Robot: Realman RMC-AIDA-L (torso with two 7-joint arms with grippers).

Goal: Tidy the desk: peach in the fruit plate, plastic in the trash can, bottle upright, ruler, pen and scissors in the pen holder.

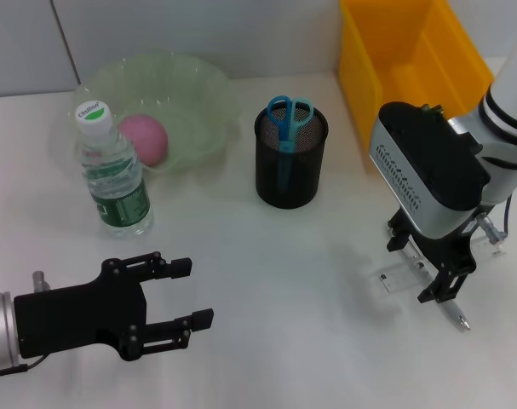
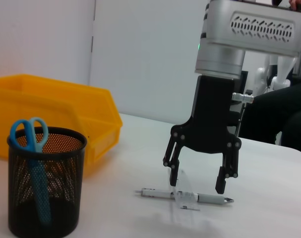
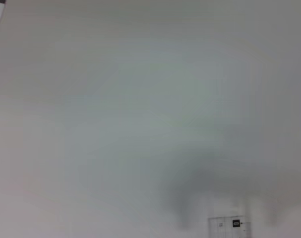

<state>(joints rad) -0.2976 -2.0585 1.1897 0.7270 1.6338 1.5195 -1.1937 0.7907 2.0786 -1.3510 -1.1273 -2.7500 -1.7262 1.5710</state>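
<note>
Pen [image 2: 182, 195] and clear ruler [image 1: 404, 275] lie right of the pen holder [image 1: 290, 156]; your right gripper [image 2: 200, 174] hangs over them, jaws wide. Judging it the pickup step: lower, close, carry it holderward. Left gripper [image 1: 190, 294] idles open

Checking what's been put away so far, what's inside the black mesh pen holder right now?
Inside the pen holder only the blue-handled scissors show, standing handles up. The mesh dims its lower part, so anything lying at the bottom cannot be made out.
</note>
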